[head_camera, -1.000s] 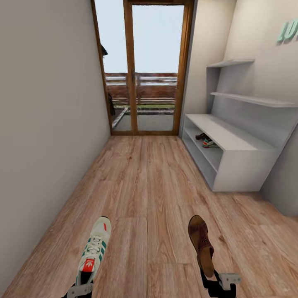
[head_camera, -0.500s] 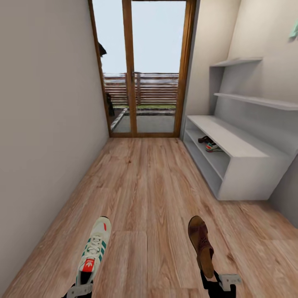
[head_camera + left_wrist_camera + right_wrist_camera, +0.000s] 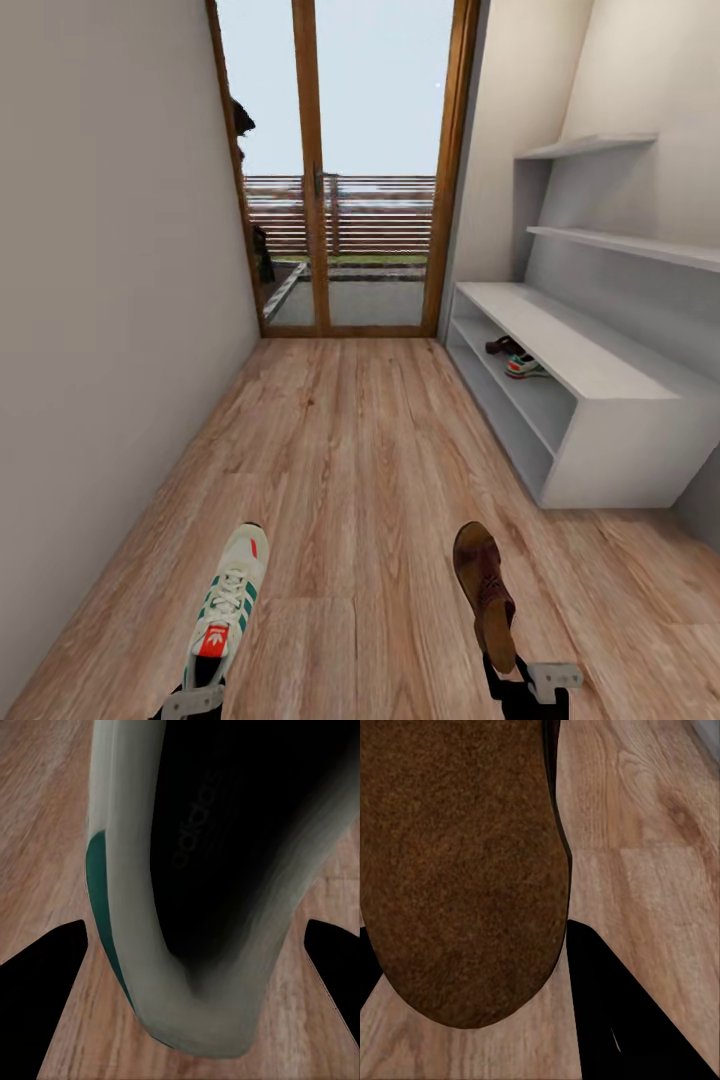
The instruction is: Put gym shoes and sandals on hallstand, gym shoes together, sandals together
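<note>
The left claw [image 3: 200, 690] is clamped on the heel of a gym shoe [image 3: 228, 600], which it carries above the corridor floor [image 3: 350, 450] with its toe pointing ahead. In the left wrist view the shoe's dark opening and white heel collar [image 3: 202, 907] sit between the two black fingertips [image 3: 45, 967].

The right claw [image 3: 515, 680] is clamped on the heel end of a brown sandal [image 3: 485, 590], also held over the floor with its toe forward. The right wrist view shows the sandal's brown surface [image 3: 457, 870] close up, with a black finger [image 3: 615, 1020] beside it.

Further ahead on the right, the pale-grey hallstand [image 3: 600, 370] stands against the wall. On the upper tier under its bench top, near the far end, lie a second sandal [image 3: 503, 345] and a second gym shoe [image 3: 525, 366], just beside each other. A glazed door [image 3: 340, 170] with a wooden frame closes the corridor's far end.
</note>
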